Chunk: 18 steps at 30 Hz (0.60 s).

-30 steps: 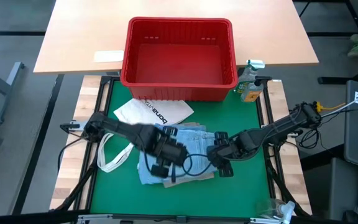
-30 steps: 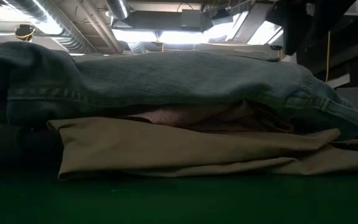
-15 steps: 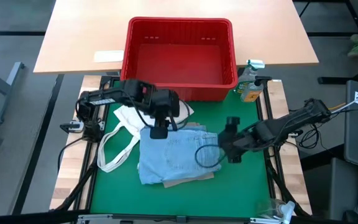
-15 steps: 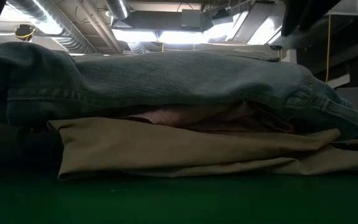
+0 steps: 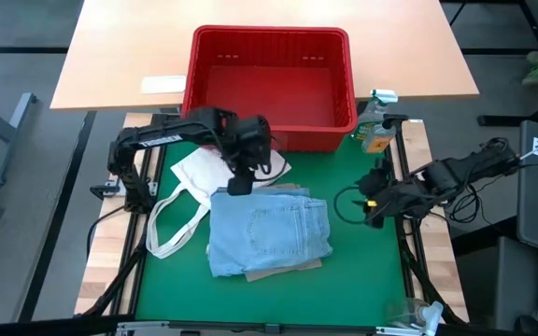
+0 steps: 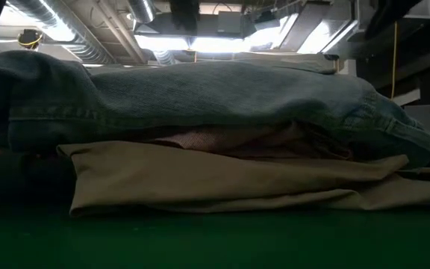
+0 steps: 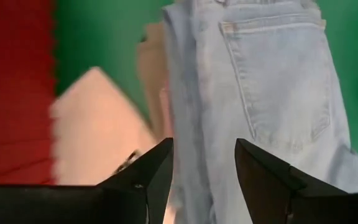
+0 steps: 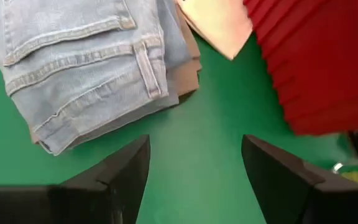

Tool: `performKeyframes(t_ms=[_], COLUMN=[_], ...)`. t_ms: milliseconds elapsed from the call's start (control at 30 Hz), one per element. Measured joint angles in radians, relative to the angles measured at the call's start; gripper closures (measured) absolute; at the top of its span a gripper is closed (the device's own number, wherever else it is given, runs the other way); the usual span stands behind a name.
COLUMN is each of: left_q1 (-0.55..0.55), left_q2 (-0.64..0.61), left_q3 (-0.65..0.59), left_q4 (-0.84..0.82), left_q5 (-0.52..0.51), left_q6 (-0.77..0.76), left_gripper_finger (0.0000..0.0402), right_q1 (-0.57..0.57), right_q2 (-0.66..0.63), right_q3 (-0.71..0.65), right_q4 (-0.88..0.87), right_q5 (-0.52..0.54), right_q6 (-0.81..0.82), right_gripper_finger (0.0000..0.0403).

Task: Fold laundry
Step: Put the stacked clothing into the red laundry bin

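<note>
High view. We see the folded light blue jeans lying on top of the stack at the middle of the green bench, with a beige edge of the trousers showing beneath the near side. The left claw hangs above the far left corner of the stack, jaws parted and empty. The right claw sits well apart at the bench's right edge, partly open and empty. We judge the stack finished or nearly so; done well, any last touch should press straight down and lift clear without dragging the top layer. The white tote bag touches the stack's far left corner and its straps trail leftward, where they could snag. The red basket stands just behind; a spray bottle stands to its right.

Low view. We see the layers level: jeans above, a pink garment between, trousers at the bottom.

Left wrist view. The parted fingers frame the jeans' folded edge; nothing lies between them.

Right wrist view. Parted fingers hang over bare green; the jeans' waistband corner lies beyond.
</note>
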Motion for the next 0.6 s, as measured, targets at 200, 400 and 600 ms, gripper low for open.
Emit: performKeyframes(t_ms=[200, 400, 600], left_q1=[0.04, 0.059, 0.103], left_q2=[-0.003, -0.003, -0.003], left_q3=[-0.31, -0.564, -0.577], left_q4=[0.258, 0.457, 0.52], left_q5=[0.197, 0.26, 0.308], left_q6=[0.012, -0.026, -0.07], left_gripper_finger=[0.0237, 0.0237, 0.0237], right_q1=[0.013, 0.013, 0.011], right_q2=[-0.098, -0.14, -0.158], right_q3=[-0.096, -0.118, -0.118], right_q4=[0.001, 0.017, 0.073], right_q5=[-0.021, -0.017, 0.004], right_q6=[0.069, 0.115, 0.117], right_gripper_finger=[0.0149, 0.0149, 0.0149])
